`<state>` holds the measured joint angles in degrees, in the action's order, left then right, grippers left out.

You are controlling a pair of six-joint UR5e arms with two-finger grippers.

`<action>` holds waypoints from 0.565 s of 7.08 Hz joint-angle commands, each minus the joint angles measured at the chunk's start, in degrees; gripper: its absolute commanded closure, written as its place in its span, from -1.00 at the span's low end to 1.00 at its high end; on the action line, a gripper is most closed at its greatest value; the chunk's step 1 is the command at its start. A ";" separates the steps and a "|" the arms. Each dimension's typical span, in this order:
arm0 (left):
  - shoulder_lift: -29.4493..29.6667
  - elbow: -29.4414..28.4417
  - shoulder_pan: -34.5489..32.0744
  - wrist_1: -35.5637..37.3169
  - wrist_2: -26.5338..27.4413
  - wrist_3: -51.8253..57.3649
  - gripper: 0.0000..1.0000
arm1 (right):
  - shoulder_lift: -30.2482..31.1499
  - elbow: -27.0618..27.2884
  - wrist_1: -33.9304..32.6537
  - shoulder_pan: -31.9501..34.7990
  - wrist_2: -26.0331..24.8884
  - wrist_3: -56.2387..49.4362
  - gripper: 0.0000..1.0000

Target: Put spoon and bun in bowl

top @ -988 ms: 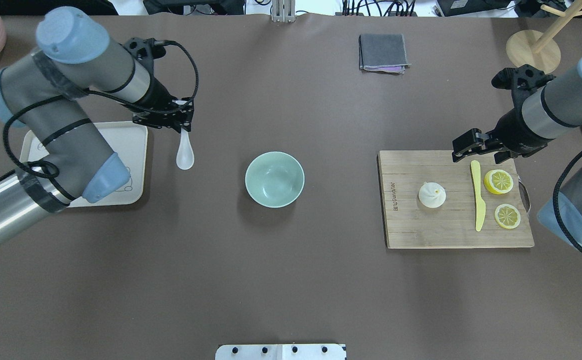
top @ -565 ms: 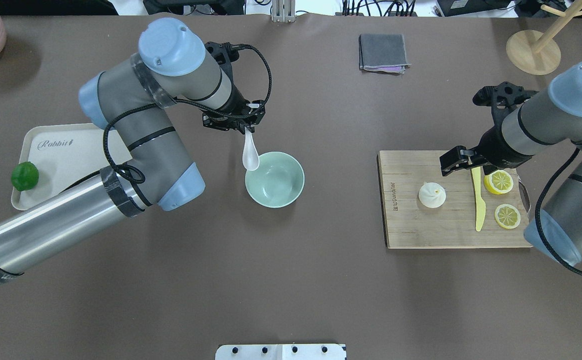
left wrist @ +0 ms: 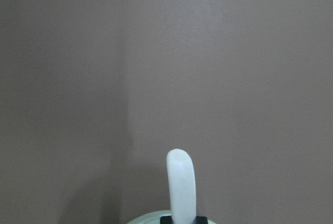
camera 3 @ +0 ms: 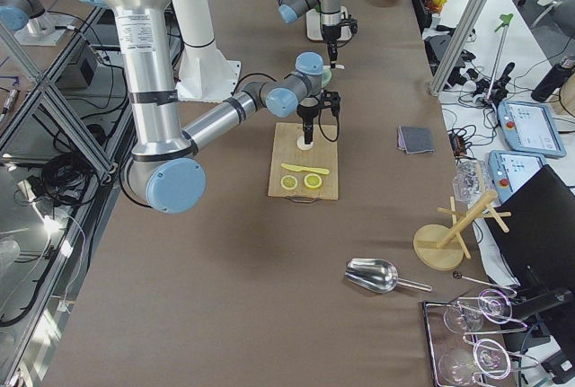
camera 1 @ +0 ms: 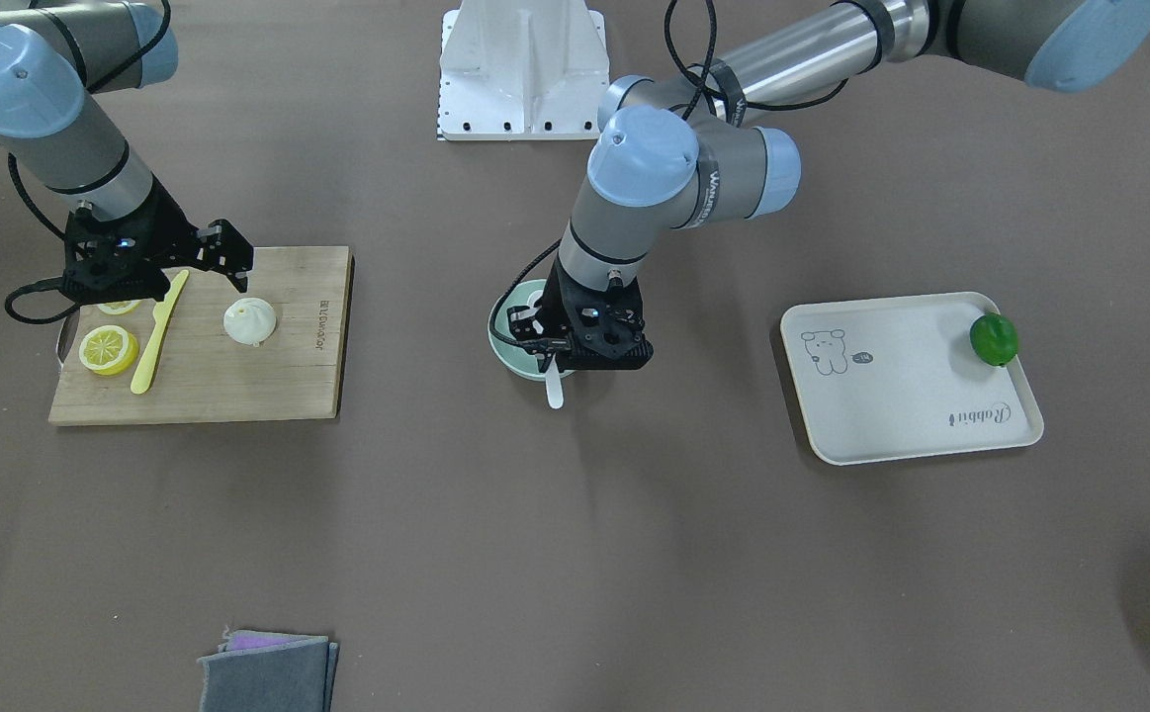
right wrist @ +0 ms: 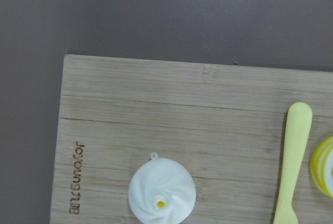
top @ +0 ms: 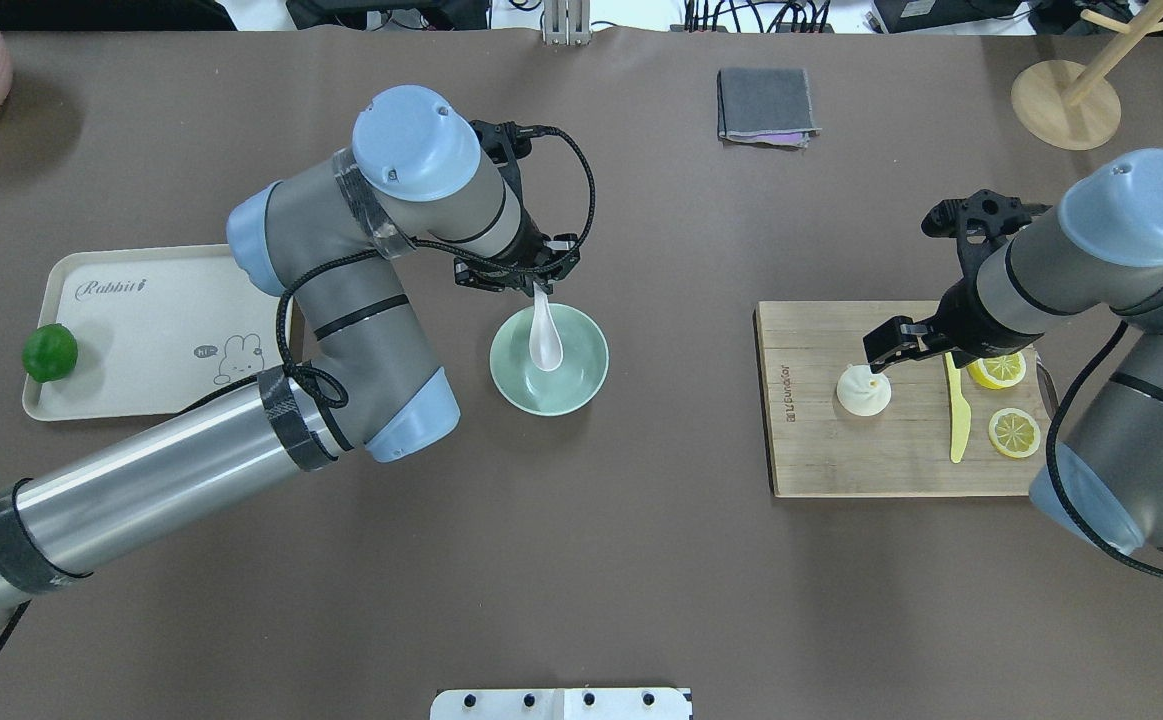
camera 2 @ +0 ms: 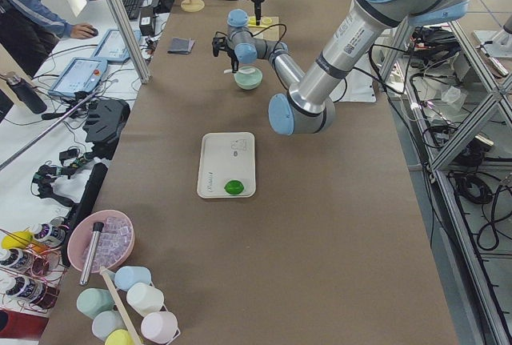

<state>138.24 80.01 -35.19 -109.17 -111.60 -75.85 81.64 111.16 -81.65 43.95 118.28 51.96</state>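
The white spoon [top: 545, 342] hangs scoop-down over the inside of the mint-green bowl [top: 581, 392] at the table's middle. My left gripper [top: 538, 287] is shut on its handle, just above the bowl's far rim. In the left wrist view the spoon's handle [left wrist: 181, 182] sticks up above the bowl's rim [left wrist: 148, 218]. The white pleated bun [top: 863, 391] sits on the wooden cutting board [top: 841, 460]. My right gripper [top: 893, 345] is open, empty, above the board just beyond the bun. The bun also shows in the right wrist view [right wrist: 162, 193].
A yellow plastic knife [top: 958, 415] and two lemon slices [top: 1014, 432] lie on the board, right of the bun. A cream tray [top: 141, 330] with a green fruit [top: 50, 352] is at the left. A grey cloth [top: 766, 105] and a wooden stand [top: 1066, 100] are at the back.
My left arm has carried the spoon right, from beside the tray to over the bowl. My right gripper has moved left and nearer, from the board's far edge to close above the bun.
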 commanded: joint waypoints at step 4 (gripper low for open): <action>0.02 0.41 1.00 0.01 0.42 -0.17 1.00 | -3.40 -4.97 0.44 -3.70 -3.57 -0.36 -0.88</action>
<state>138.33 80.41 -34.21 -109.16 -111.19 -76.05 79.20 108.04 -81.48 40.60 115.39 51.93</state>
